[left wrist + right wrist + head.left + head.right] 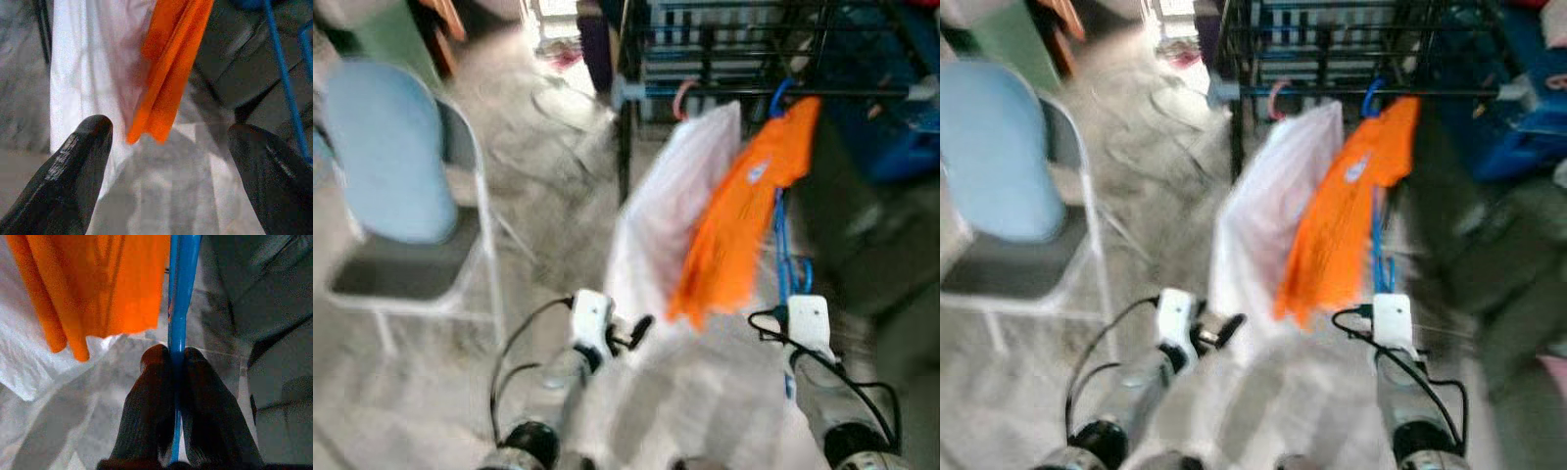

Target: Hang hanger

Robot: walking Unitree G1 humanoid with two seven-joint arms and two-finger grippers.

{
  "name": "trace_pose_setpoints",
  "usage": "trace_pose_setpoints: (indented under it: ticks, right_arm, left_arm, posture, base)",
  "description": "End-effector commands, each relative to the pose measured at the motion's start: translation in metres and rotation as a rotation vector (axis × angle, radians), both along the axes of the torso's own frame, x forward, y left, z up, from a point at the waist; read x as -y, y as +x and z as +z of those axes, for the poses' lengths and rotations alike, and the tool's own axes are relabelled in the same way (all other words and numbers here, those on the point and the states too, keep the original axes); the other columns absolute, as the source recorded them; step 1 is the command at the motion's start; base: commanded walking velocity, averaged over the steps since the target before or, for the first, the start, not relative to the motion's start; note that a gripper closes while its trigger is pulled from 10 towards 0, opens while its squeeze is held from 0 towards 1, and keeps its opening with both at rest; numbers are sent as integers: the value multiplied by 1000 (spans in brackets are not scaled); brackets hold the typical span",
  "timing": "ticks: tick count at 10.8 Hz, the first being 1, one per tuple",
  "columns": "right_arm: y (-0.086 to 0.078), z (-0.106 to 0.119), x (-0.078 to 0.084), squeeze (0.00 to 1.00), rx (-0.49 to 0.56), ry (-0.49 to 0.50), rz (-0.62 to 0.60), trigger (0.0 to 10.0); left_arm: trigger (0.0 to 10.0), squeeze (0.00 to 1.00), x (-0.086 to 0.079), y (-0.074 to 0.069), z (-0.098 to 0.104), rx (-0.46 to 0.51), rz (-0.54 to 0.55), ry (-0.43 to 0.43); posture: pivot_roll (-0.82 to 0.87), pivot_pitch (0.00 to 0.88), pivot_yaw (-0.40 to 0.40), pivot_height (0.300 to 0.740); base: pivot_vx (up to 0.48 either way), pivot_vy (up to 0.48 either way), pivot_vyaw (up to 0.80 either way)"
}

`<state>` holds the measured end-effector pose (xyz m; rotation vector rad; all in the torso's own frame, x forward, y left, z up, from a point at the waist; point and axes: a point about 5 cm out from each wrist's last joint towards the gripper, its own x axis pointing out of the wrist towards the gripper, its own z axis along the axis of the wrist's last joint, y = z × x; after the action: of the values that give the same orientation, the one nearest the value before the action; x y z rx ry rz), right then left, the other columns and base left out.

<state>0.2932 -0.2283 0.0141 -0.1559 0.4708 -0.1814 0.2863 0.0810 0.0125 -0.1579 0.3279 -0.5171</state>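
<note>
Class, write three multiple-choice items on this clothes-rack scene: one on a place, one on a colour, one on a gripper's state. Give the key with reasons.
1. Where does the orange garment hang?
A. On the folding chair
B. On the black rack's rail, beside the white garment
C. On the floor

2. What colour is the hanger held by the right gripper?
A. Blue
B. Pink
C. Black

3. How do the left gripper's jaws stand?
A. Shut on the white garment
B. Shut on the hanger
C. Open, holding nothing

Key: 1 B, it hangs from the rail next to the white garment. 2 A, a blue bar runs between the shut jaws. 3 C, the fingers stand wide apart before the cloth.
</note>
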Motion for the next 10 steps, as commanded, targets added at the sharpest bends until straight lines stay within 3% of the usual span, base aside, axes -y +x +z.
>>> trace_pose_setpoints:
  ticks: [1,4,8,10]
  right_arm:
    - [0,1,2,0,0,-3,1,10000]
    - [-1,1,4,0,8,-11,5,10000]
    - [6,12,8,0,31,-35,45,10000]
    - [11,21,14,0,72,-28,2,10000]
  left_arm:
    - [10000,0,-2,2,0,-4,18,9]
    - [10000,0,-10,4,1,4,72,4]
    - [10000,0,-9,2,-1,-7,78,-23]
    - [10000,0,-7,1,-1,-10,75,-32]
  posture:
    - [-81,166,57,740]
    - [-88,157,56,740]
    - [-92,155,48,740]
    - [-92,158,48,740]
  base:
    - [262,0,0]
    - [0,0,0]
    - [310,0,0]
    - [349,0,0]
